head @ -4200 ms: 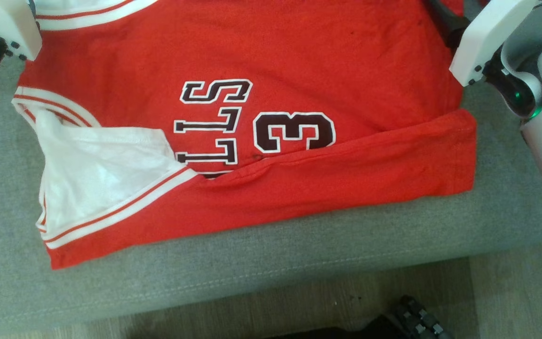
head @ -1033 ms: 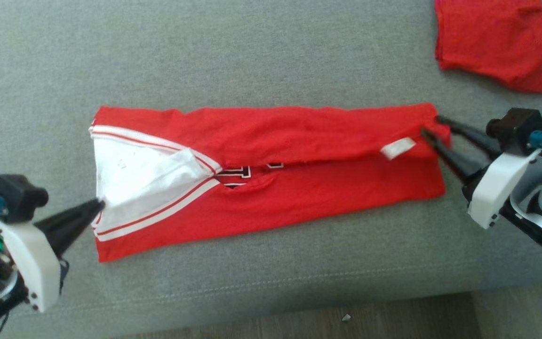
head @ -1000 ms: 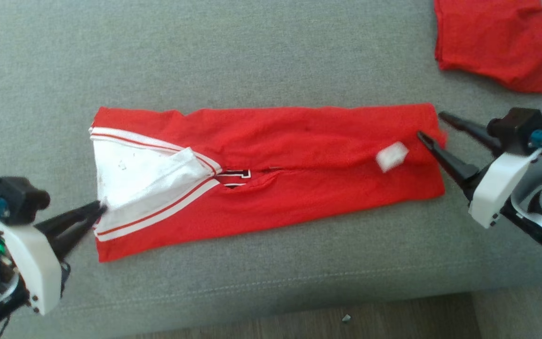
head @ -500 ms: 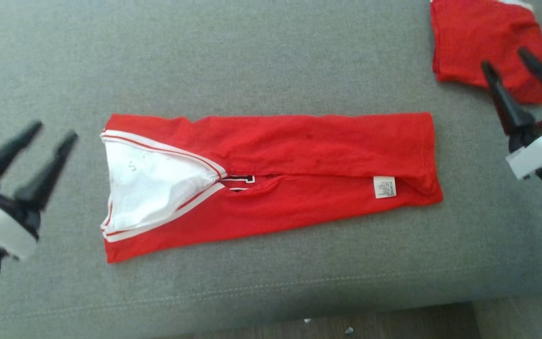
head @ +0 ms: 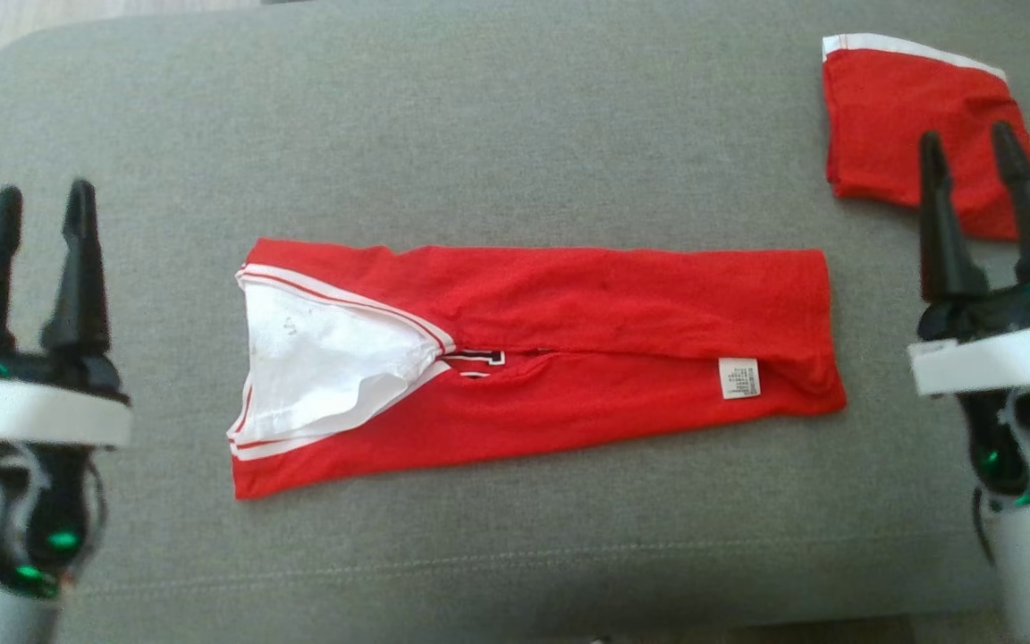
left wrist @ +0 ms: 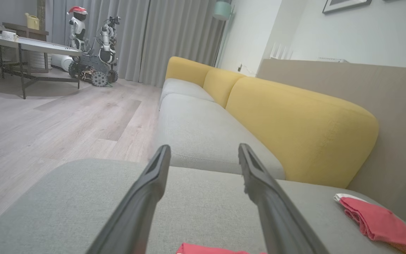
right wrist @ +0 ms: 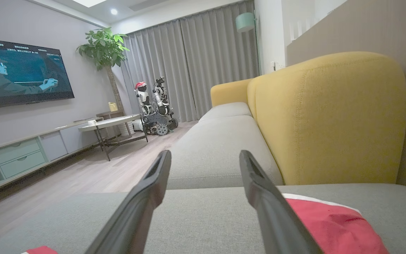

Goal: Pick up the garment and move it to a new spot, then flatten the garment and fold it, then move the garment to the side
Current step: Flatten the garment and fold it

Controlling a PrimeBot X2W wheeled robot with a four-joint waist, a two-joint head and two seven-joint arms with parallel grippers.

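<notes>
- Pulled back off the folded garment (head: 604, 295), left gripper (head: 43, 190) and right gripper (head: 966, 134) hover wide and empty, flanking it.
- Grey sofa seat (head: 479, 134); yellow backrest (left wrist: 294, 120) and wooden floor (left wrist: 48, 116) beyond.

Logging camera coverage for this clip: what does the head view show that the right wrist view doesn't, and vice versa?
Head view: the long folded jersey lying flat, its white neckline and label, plus the open left claw. Right wrist view: the room beyond, a television, a plant, a yellow sofa back, another robot. Both: the grey cushion, the small folded red garment, the open right claw; the red scrap at the wrist view's bottom-left corner is probably the jersey.
</notes>
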